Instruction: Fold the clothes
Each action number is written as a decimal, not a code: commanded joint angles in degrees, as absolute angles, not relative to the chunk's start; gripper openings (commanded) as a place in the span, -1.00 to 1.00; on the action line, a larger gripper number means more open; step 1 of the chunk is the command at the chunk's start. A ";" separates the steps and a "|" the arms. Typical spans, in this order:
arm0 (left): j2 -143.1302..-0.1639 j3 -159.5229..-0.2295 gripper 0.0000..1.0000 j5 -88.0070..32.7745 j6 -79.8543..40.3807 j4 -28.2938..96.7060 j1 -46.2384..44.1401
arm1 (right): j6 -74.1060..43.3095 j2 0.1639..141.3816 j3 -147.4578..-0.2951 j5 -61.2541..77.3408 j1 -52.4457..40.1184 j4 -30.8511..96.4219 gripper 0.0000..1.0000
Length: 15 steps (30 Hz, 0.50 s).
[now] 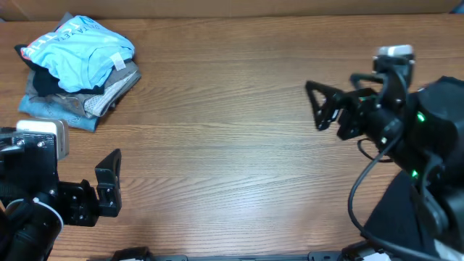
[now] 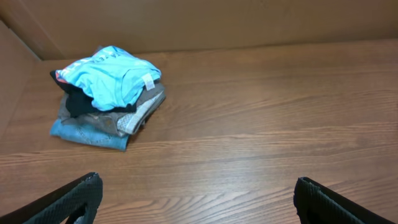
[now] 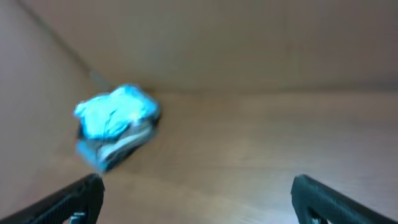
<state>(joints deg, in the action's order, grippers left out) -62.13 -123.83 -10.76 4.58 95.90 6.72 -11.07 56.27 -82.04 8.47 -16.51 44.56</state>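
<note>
A pile of folded clothes sits at the table's far left corner. A light sky-blue T-shirt [image 1: 81, 51] with white print lies on top. A black garment [image 1: 43, 81], a grey one and a denim-blue one lie under it. The pile also shows in the left wrist view [image 2: 112, 81] and, blurred, in the right wrist view [image 3: 115, 115]. My left gripper [image 1: 110, 181] is open and empty near the front left, well short of the pile. My right gripper [image 1: 317, 106] is open and empty at the right, above the table and far from the pile.
The wooden table [image 1: 232, 145] has a brown wall along its back and left sides [image 2: 186, 25]. A black cloth-like shape [image 1: 406, 217] lies under the right arm at the front right corner.
</note>
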 commanded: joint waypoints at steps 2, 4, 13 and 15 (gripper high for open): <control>-62.22 -123.81 1.00 -10.07 3.64 95.85 6.39 | -3.99 45.28 -68.14 5.52 -14.02 32.40 1.00; -62.24 -123.81 1.00 -10.07 3.64 95.85 6.39 | -4.01 39.99 -59.24 5.50 -12.73 24.51 1.00; -62.24 -123.81 1.00 -10.07 3.64 95.85 6.39 | -4.03 16.62 -24.51 5.54 -10.24 10.68 1.00; -62.24 -123.81 1.00 -10.07 3.64 95.85 6.39 | -4.05 11.77 -19.18 5.54 -10.26 10.52 1.00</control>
<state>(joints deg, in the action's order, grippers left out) -62.15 -123.74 -10.41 4.56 96.03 6.72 -4.60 17.30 -24.34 6.07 -10.50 11.62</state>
